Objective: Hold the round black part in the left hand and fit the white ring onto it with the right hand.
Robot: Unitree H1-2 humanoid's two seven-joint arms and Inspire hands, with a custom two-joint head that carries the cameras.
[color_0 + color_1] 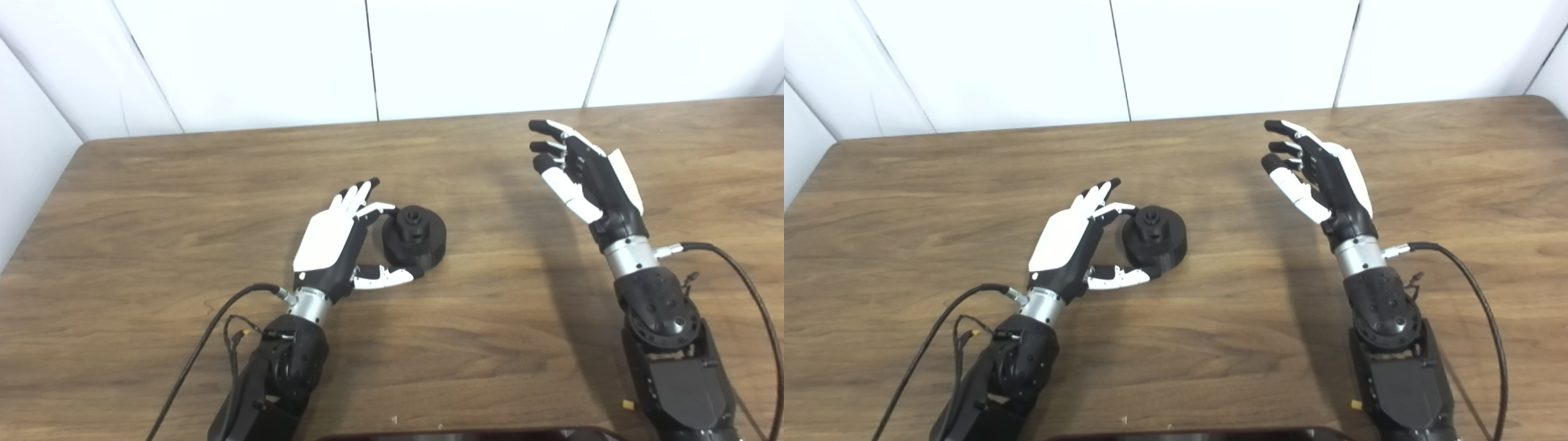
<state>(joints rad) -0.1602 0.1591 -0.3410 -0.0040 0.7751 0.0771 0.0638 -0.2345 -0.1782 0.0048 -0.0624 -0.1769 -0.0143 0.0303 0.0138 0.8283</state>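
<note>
Left eye view shows us the round black part (414, 236) lying on the wooden table (184, 202), our left hand (337, 242) just left of it, fingers spread loosely around its side. Right eye view shows our right hand (1320, 174) raised well right of the part, fingers apart, empty.

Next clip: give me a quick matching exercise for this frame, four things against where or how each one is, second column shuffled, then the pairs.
Column one:
1. left hand
2. right hand
3. round black part
4. cable

Column two:
A. raised over the table, open, holding nothing
B. resting on the wood, with a knob on top
C. running from the right wrist toward the bottom right corner
D. low, fingers and thumb curved about the black part's left side

Pairs: 1-D, 2-A, 3-B, 4-C. No white ring shows in either view.
</note>
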